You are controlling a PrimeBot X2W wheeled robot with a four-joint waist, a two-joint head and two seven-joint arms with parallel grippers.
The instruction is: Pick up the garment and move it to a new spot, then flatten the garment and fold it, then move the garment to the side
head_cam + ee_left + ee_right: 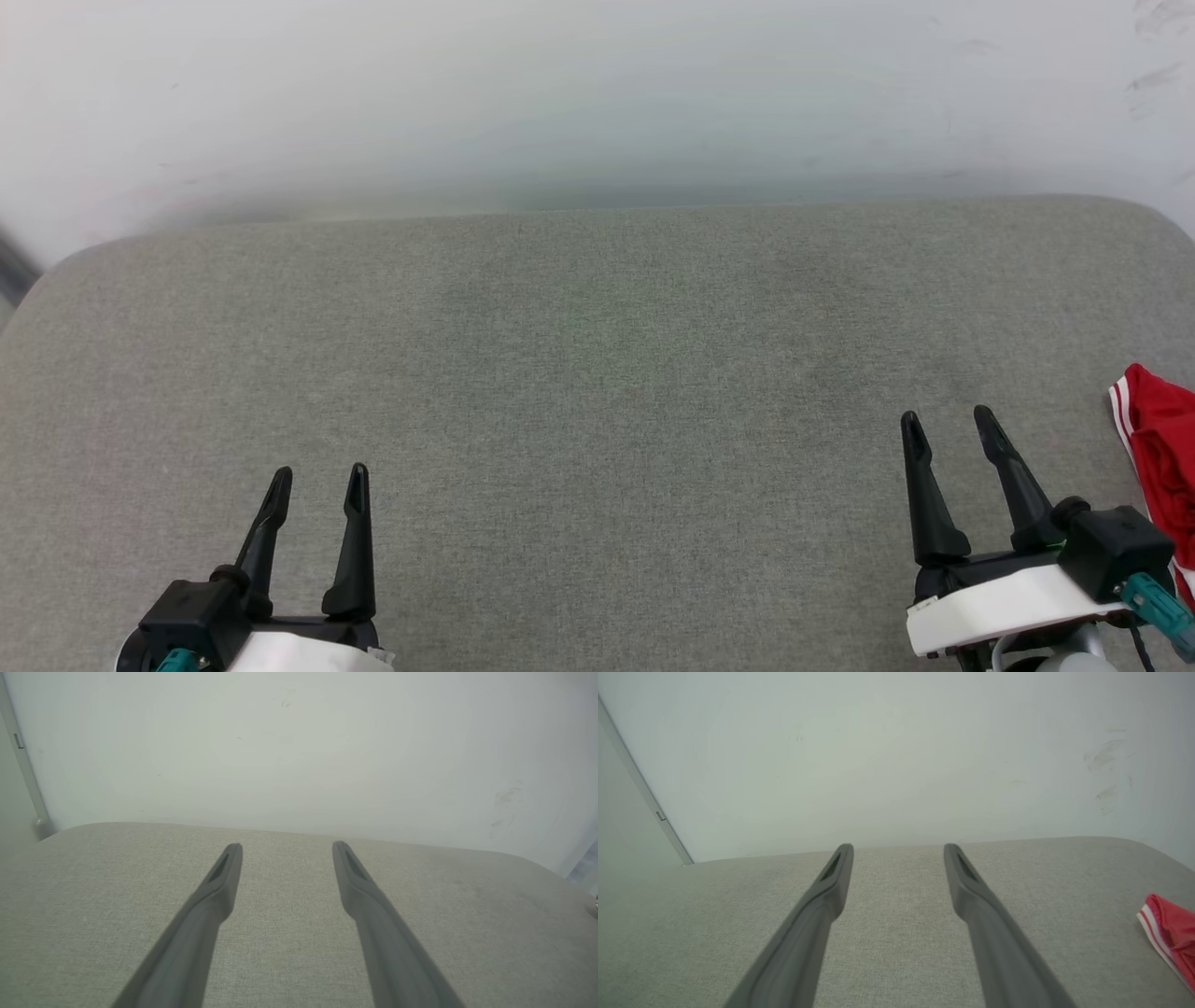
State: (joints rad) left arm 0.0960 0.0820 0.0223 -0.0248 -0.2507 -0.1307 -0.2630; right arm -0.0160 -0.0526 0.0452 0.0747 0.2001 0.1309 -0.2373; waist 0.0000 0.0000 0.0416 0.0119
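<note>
Red jersey cloth, the garment (1160, 467), lies bunched just off the outer side of the right gripper (948, 417), its visible part running alongside the fingers; the left gripper (318, 474) is well apart. Both stand wide open, holding nothing

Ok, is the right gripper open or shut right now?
Open. The right gripper has its fingers spread apart over the grey cushion with nothing between them; the garment lies off to its right.
</note>
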